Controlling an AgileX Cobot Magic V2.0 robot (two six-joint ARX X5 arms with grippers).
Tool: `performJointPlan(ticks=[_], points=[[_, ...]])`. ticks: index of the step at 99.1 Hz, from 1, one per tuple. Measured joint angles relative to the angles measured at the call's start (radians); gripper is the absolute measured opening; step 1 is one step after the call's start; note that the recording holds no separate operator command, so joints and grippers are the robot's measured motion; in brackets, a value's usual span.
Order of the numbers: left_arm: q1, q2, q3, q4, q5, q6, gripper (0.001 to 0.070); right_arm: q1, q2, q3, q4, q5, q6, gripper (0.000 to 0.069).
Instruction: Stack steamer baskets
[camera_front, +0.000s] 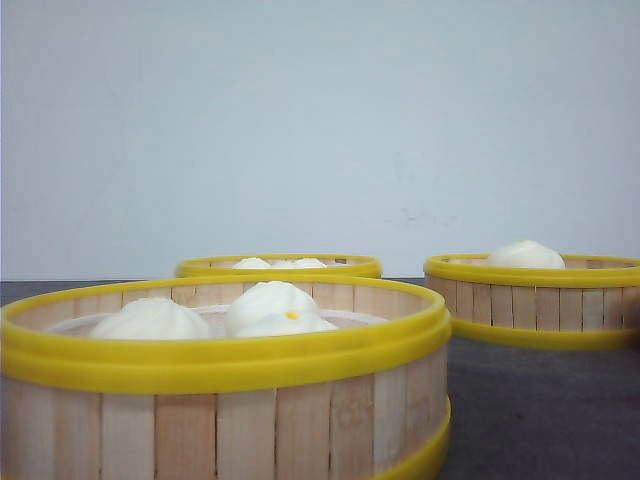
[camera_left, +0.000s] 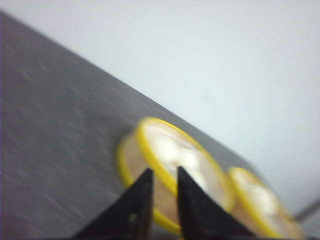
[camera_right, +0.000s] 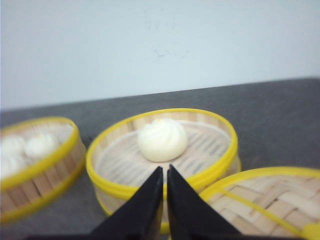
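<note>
Baskets (camera_front: 225, 385) all sit apart on the counter (camera_front: 540, 410); both tools (camera_right: 165, 172) (camera_left: 162, 175) nearly pressed together, holding nothing. I'd spread wide, grip a rim squarely, lift level.

Lighting is even and diffuse in all three views, with no hard shadows and only soft sheen on the yellow rims of the baskets (camera_front: 225, 345). The front view is sharp at the far baskets and slightly soft at the nearest one; the left wrist view is heavily smeared, blurring baskets (camera_left: 175, 170) and table (camera_left: 55, 150). The right wrist view is mildly soft, clearest at the bun (camera_right: 162, 140).
</note>
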Motion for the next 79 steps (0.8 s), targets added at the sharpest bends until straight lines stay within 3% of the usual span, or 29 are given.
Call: performJointPlan(ticks=[11, 22, 29, 38, 44, 53, 63, 71, 79], points=[[0.000, 0.002, 0.012, 0.004, 0.089, -0.132, 0.0379, 0.000, 0.000, 0.000, 0.022, 0.001, 0.106, 0.0011], [0.000, 0.068, 0.105, -0.085, 0.085, -0.157, 0.0445, 0.000, 0.000, 0.000, 0.023, 0.000, 0.164, 0.0011], [0.000, 0.159, 0.203, -0.148, 0.042, -0.112, 0.0439, 0.000, 0.000, 0.000, 0.019, 0.000, 0.180, 0.0011], [0.000, 0.348, 0.369, -0.244, 0.023, 0.009, 0.0437, 0.000, 0.000, 0.000, 0.009, 0.000, 0.192, 0.0011], [0.000, 0.521, 0.500, -0.300, 0.040, 0.096, 0.0490, 0.000, 0.000, 0.000, 0.004, 0.000, 0.196, 0.0011], [0.000, 0.776, 0.684, -0.343, 0.118, 0.158, 0.0595, 0.000, 0.000, 0.000, -0.005, 0.000, 0.196, 0.0011], [-0.002, 1.054, 0.890, -0.440, 0.225, 0.178, 0.0540, 0.000, 0.000, 0.000, -0.019, 0.000, 0.197, 0.0011], [-0.009, 1.257, 1.046, -0.602, 0.226, 0.193, 0.0432, 0.000, 0.000, 0.000, -0.027, 0.000, 0.198, 0.0011], [-0.028, 1.427, 1.202, -0.760, 0.209, 0.231, 0.0386, 0.000, 0.000, 0.000, -0.043, -0.010, 0.198, 0.0011]])
